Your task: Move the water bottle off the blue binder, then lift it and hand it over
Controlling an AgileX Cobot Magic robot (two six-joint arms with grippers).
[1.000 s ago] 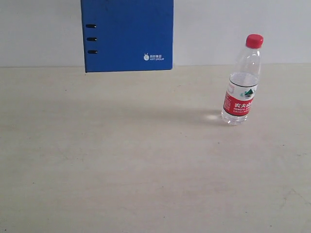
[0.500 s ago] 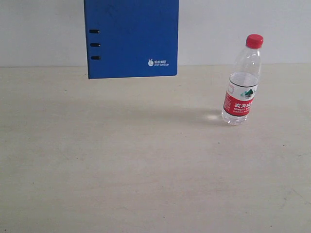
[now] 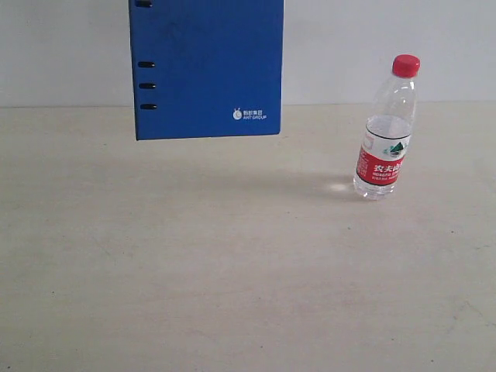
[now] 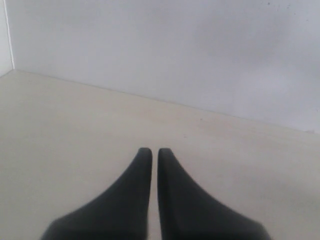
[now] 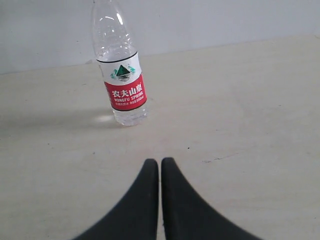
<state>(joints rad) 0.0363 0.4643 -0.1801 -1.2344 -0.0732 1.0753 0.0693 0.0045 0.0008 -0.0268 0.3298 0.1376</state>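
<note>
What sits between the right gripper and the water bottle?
Nothing. In the right wrist view, only bare tabletop separates the shut right gripper from the upright water bottle.

Matte black left claw [image 4: 154, 150] and right claw [image 5: 159, 161], each smooth, broad-based, narrow toward rounded tips.

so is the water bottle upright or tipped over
Upright: the clear plastic water bottle with red screw cap stands on its base on the pale tabletop, cap uppermost.
</note>
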